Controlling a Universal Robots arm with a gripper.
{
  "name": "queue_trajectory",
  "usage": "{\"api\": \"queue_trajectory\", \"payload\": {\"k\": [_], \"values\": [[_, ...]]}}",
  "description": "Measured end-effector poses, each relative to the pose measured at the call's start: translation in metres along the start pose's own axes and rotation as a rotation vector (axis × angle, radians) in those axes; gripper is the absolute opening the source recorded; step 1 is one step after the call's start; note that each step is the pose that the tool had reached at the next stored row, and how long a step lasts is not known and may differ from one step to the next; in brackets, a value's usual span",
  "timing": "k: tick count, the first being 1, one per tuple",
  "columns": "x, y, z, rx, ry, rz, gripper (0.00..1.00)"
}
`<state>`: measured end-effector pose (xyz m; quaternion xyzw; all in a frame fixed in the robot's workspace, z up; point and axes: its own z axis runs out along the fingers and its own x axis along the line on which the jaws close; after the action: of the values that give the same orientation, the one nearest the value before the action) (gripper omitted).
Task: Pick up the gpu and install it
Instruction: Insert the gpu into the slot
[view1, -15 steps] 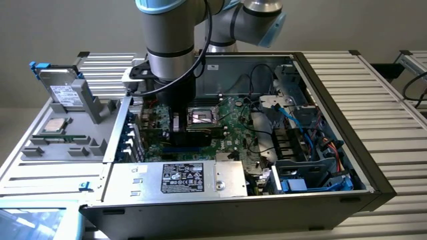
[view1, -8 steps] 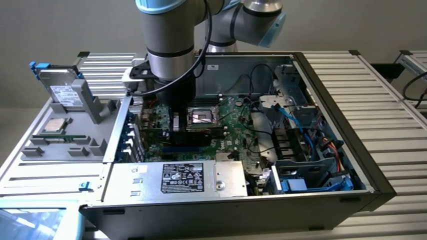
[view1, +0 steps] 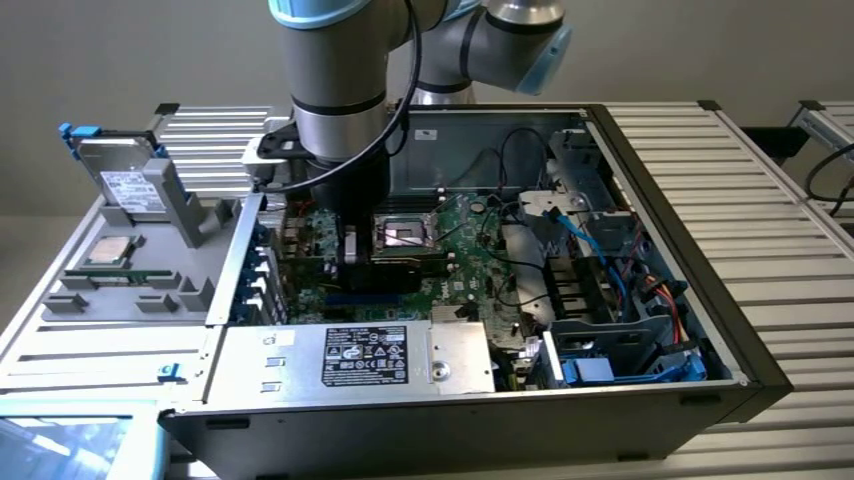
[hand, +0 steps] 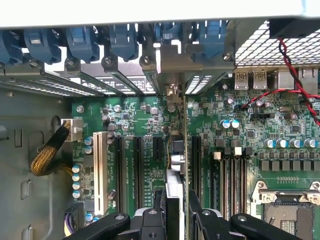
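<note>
Over mobo (hand: 131, 117): gripper (hand: 176, 206) clamps gpu (hand: 173, 187), edge-on.

The arm (view1: 340, 70) enters at the top edge of the exterior view. Its last grey-and-blue links stand vertical, and the wrist (view1: 336, 150) points straight down. The black gripper (view1: 352, 250) hangs directly beneath, on the same vertical axis. Seen from the wrist view, its two fingers (hand: 158, 207) are closed (one against each face) on the edge-on gpu (hand: 173, 182).
</note>
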<state>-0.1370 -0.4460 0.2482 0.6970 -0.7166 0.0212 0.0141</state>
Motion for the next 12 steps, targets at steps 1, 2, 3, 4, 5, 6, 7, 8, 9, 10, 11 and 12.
{"api": "queue_trajectory", "payload": {"k": [1, 2, 3, 4, 5, 6, 7, 8, 9, 10, 11, 12], "values": [[0.0000, 0.0000, 0.0001, 0.0000, -0.0001, 0.000, 0.28], [0.0000, 0.0000, 0.0001, 0.0001, -0.0002, 0.000, 0.28], [0.0000, 0.0000, 0.0001, 0.0001, -0.0002, 0.000, 0.28], [0.0000, 0.0000, 0.0002, 0.0001, -0.0002, 0.000, 0.28], [0.0000, 0.0000, 0.0002, 0.0001, -0.0003, 0.000, 0.28], [0.0000, 0.0000, 0.0001, 0.0001, -0.0002, 0.000, 0.28], [0.0000, 0.0000, 0.0002, 0.0001, -0.0003, 0.000, 0.28], [0.0000, 0.0000, 0.0002, 0.0005, -0.0003, 0.000, 0.28], [-0.0001, 0.0000, 0.0002, 0.0018, -0.0005, 0.000, 0.28], [-0.0001, 0.0001, 0.0002, 0.0036, -0.0005, 0.000, 0.28], [-0.0001, 0.0000, 0.0002, 0.0053, -0.0005, 0.000, 0.28], [0.0000, 0.0000, 0.0002, 0.0071, -0.0005, 0.000, 0.28]]}}
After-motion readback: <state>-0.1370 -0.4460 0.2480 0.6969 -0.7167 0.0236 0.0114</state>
